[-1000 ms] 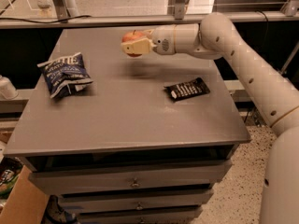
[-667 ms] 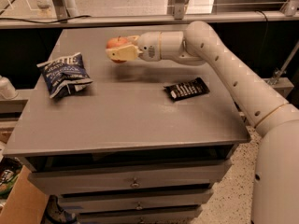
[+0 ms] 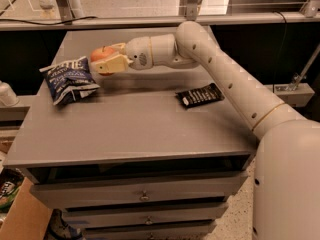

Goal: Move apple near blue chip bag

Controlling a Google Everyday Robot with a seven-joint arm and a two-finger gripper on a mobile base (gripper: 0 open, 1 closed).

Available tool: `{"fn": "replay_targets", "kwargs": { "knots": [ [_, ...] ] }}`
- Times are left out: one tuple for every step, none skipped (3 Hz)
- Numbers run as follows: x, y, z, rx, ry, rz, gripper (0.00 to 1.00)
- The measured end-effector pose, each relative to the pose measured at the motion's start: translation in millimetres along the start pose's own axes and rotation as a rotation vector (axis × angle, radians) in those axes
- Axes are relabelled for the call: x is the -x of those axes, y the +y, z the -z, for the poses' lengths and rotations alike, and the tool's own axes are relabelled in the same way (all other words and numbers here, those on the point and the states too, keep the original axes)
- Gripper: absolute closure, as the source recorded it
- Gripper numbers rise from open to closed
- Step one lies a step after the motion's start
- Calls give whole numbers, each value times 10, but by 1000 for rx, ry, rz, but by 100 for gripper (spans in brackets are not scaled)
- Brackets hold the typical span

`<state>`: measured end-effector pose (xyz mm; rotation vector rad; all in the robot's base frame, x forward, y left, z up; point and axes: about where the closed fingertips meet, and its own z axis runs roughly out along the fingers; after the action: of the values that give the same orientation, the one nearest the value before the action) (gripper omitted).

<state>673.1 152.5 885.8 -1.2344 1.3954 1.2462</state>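
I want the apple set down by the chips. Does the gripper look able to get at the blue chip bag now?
Probably yes: the gripper, holding the apple, hangs just beside the blue chip bag with nothing between them, and the black packet lies well clear.

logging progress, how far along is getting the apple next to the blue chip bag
Done: the apple is grasped, off the table. In hand: the gripper holds it close beside the blue chip bag. Left: set it down by the bag and let go.
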Motion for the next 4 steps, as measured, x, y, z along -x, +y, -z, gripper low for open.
{"fn": "replay_targets", "kwargs": {
  "knots": [
    [-131,143,-203,61,83,59,100],
    [-340,137,-264,77,150,82,100],
    [-511,119,-264,79,184,81,100],
    [-485,122,-259,79,186,81,82]
  ]
}}
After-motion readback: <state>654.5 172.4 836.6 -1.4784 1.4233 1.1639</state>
